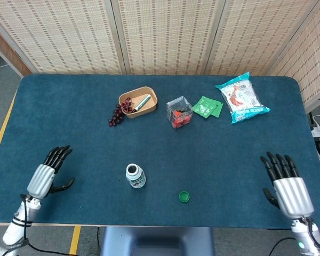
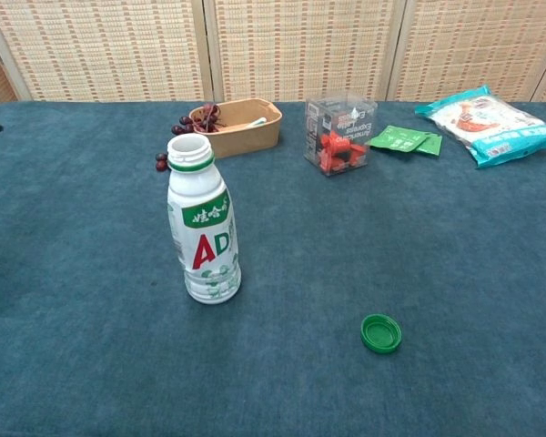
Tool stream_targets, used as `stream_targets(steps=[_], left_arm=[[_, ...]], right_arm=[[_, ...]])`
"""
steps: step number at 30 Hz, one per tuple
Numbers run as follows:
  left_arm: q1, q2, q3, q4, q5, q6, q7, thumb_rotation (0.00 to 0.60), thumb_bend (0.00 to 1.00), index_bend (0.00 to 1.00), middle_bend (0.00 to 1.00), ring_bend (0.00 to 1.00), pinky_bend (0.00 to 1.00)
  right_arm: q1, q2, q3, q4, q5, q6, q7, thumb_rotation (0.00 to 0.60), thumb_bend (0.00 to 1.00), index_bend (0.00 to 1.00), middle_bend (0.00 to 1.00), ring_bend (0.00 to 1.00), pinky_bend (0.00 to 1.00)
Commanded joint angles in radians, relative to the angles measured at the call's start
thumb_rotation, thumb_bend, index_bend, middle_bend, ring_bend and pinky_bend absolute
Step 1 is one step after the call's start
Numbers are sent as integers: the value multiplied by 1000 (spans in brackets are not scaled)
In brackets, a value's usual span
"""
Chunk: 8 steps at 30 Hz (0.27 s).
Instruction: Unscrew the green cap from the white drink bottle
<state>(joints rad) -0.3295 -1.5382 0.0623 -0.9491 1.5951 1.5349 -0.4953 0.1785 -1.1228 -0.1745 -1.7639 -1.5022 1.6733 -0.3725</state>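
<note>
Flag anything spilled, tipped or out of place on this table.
Nothing stands out. The white drink bottle stands upright and open, with no spill around it. Its green cap lies apart on the table, as the task intends.

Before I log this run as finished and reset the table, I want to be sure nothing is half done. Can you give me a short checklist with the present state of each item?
1. Green cap off the bottle: ok, it lies on the table, apart from the bottle.
2. White drink bottle upright: ok, it stands with its neck open.
3. Left robot hand clear of the bottle: ok, fingers apart, holding nothing, near the table's left edge.
4. Right robot hand clear: ok, fingers apart, holding nothing, near the right edge.
5. Spilled drink on the table: ok, none visible.
6. Liquid level inside the bottle: cannot tell.
</note>
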Motion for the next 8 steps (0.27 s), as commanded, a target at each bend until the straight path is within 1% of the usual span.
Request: stream_targets(steps=[1, 5, 8], left_arm=[[140, 163, 3, -248, -50, 116, 382, 600, 341, 0, 0, 0, 0], [151, 187, -6, -286, -48, 137, 409, 600, 345, 0, 0, 0, 0], [162, 199, -21, -294, -44, 158, 475, 600, 347, 0, 0, 0, 0]], right_arm=[[-81, -58, 6, 107, -15, 35, 99, 600, 211, 0, 0, 0, 0], [-87, -55, 16, 110, -25, 39, 114, 600, 211, 0, 0, 0, 0], [-98, -54, 25, 112, -30, 29, 109, 600, 211, 0, 0, 0, 0]])
